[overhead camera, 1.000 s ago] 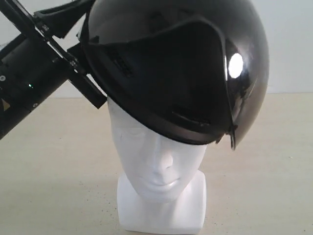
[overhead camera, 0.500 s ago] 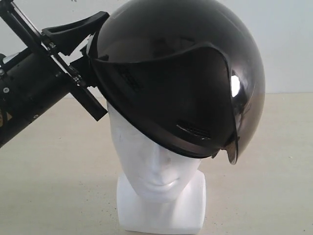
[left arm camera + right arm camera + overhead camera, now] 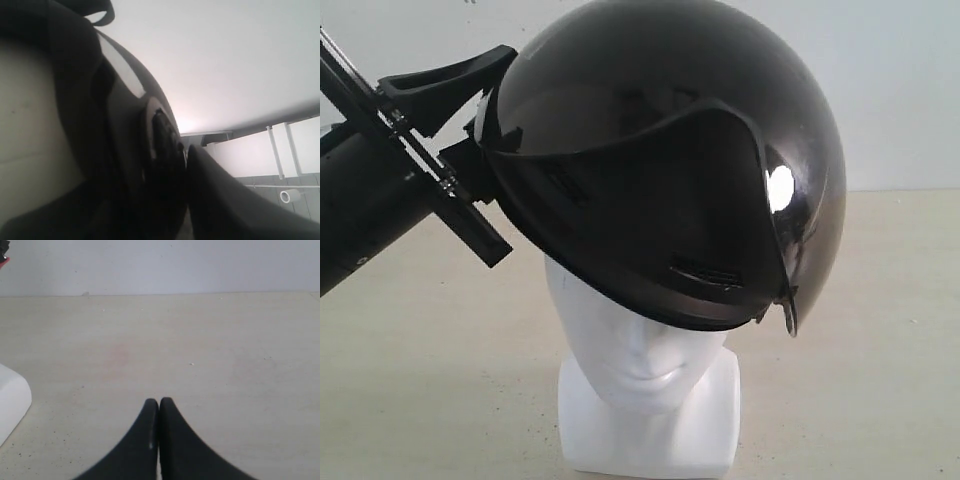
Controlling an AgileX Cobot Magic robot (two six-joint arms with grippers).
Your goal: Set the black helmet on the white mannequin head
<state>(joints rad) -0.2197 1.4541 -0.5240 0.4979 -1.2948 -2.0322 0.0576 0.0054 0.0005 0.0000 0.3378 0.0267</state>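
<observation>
helmet (image 3: 660,150): centre of frame, tilted over the top of the head (image 3: 645,355), hiding its eyes
left gripper (image 3: 492,105): upper left, clamped on the helmet's rim
right gripper (image 3: 159,407): fingers pressed together

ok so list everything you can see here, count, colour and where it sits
table: one, pale beige, under everything
wall: one, white, behind the table
white mannequin head: one, matte white, standing on the table at the centre of the exterior view
black helmet: one, glossy black with a dark visor, tilted over the top of the white mannequin head, hiding its brow
left gripper: one, black, clamped on the black helmet's rim
right gripper: one, black, jaws shut, holding nothing, over the table
</observation>
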